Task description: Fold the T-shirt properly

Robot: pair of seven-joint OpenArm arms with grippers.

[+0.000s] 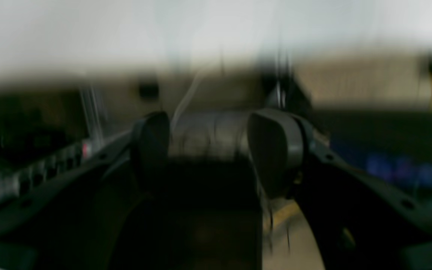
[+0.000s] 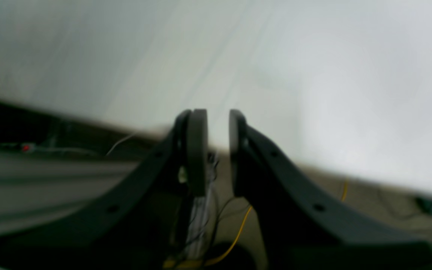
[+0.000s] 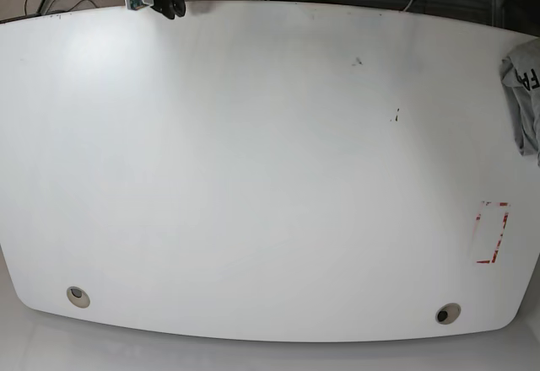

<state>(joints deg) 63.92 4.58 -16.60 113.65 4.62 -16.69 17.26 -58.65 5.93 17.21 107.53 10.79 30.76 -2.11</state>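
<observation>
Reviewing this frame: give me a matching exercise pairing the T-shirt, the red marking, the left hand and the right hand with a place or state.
Things:
1. T-shirt
2. red marking
3. left hand
4. right hand

Places or states:
A. narrow gap between fingers, holding nothing
B. bunched at the table's right edge
C. fingers wide apart, empty
D. flat on the table, near its right front

Pairs: 1-B, 2-D, 3-C, 4-A

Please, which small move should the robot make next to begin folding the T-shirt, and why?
Probably move the left end effector toward the T-shirt. It is open and holds nothing, while the shirt lies bunched at the table edge on that arm's side, mostly out of the base view.
</observation>
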